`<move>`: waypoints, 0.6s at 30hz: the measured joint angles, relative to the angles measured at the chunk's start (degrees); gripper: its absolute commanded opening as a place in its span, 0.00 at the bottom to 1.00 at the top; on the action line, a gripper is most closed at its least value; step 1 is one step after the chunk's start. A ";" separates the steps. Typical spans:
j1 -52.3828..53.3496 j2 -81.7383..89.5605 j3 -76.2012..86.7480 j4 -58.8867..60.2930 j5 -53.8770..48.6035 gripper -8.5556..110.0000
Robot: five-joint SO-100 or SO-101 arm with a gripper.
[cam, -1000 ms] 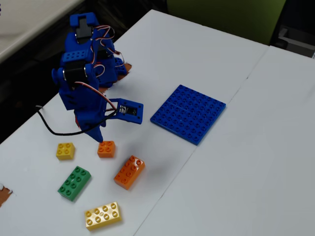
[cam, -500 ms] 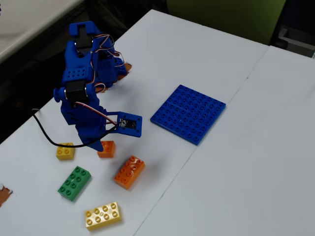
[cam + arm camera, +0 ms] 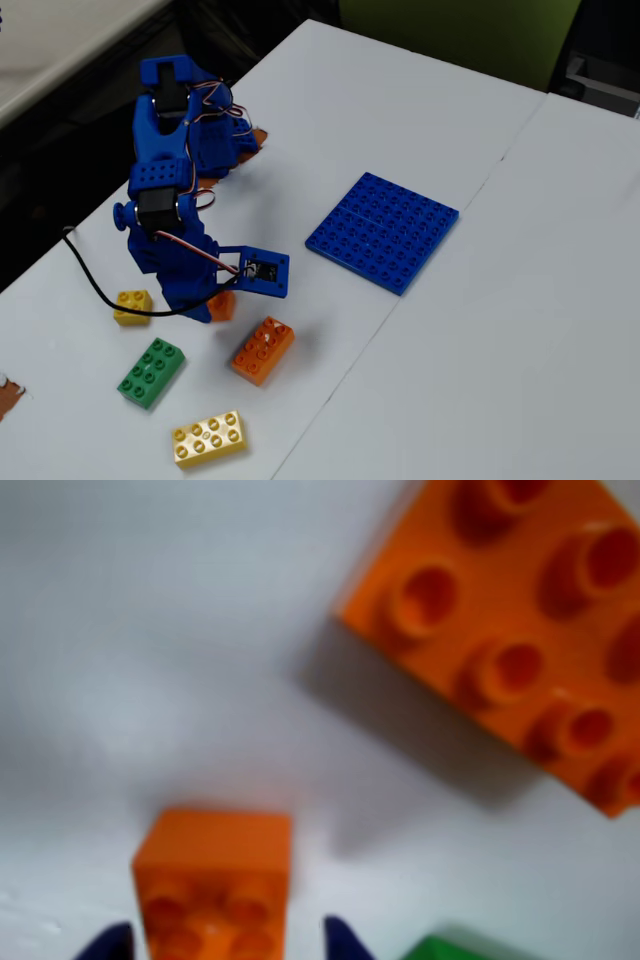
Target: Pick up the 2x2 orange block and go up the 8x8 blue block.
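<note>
Wrist view: the hand (image 3: 225,942) stands wide, fingertips either side of the 2x2 orange block (image 3: 212,880).

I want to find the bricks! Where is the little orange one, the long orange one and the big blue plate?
2x2 orange block (image 3: 212,880), wrist view, studded top.
long orange brick (image 3: 263,350), fixed view, studded top.
8x8 blue block (image 3: 383,231), fixed view, middle of plate.

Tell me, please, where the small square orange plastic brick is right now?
In the wrist view the small square orange plastic brick sits bottom-left between the open claw tips, below-left of the longer orange brick.
</note>
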 measured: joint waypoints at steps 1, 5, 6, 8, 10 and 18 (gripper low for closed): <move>0.00 -0.26 0.00 -0.18 0.00 0.27; 0.00 -0.70 0.00 -0.62 0.00 0.26; 0.00 -0.88 0.00 -0.62 0.00 0.26; 0.00 -1.14 0.00 -0.62 0.00 0.26; 0.00 -1.41 0.00 -0.62 0.00 0.26; -0.18 -1.93 0.00 -0.44 0.00 0.26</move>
